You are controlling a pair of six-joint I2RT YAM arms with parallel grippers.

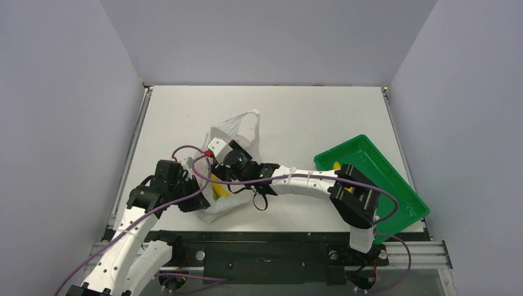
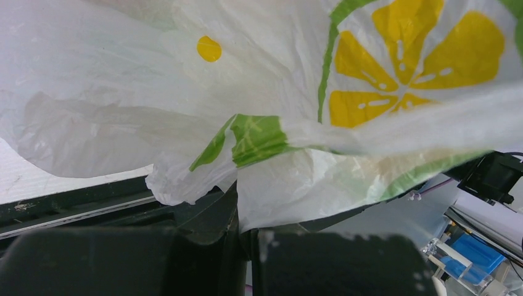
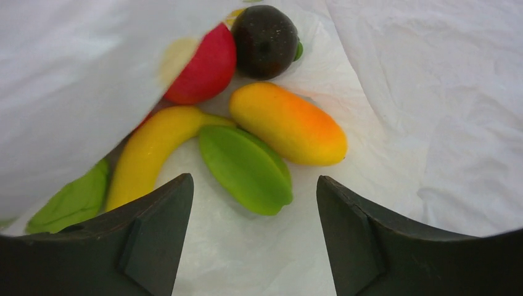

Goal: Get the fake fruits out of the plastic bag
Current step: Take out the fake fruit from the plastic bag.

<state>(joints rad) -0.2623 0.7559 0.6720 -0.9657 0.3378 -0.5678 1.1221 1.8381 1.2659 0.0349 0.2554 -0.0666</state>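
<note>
— Reaching into the sack like that, is the right gripper (image 3: 253, 185) carrying anything?

— No. Its fingers are spread with nothing between them, pointed down the mouth of the thin, crinkly white plastic bag (image 3: 432, 92). Straight ahead, just past the fingertips, lies a glossy green plastic starfruit (image 3: 247, 168).

— And around that?

— Touching the starfruit on its far side is a long orange-yellow plastic mango (image 3: 288, 123). Ahead and to the left is a curved yellow plastic banana (image 3: 151, 151). Farther in sit a round red plastic apple (image 3: 206, 68) and a dark purple round piece (image 3: 265, 40). All of them rest on the bag's lower sheet, and a fold of plastic hangs over the ones on the left.

— Why does the mouth stand open?

— The left gripper (image 2: 243, 228) is pressed together on a fold of the bag. I judge it is pinching that edge to hold the opening up so the other arm can enter.

— Where would a picked fruit go?

— Probably the green rectangular plastic tray (image 1: 395, 179). It sits on the white bench (image 1: 308, 111), well to the right of the right gripper and partly under its arm.
</note>
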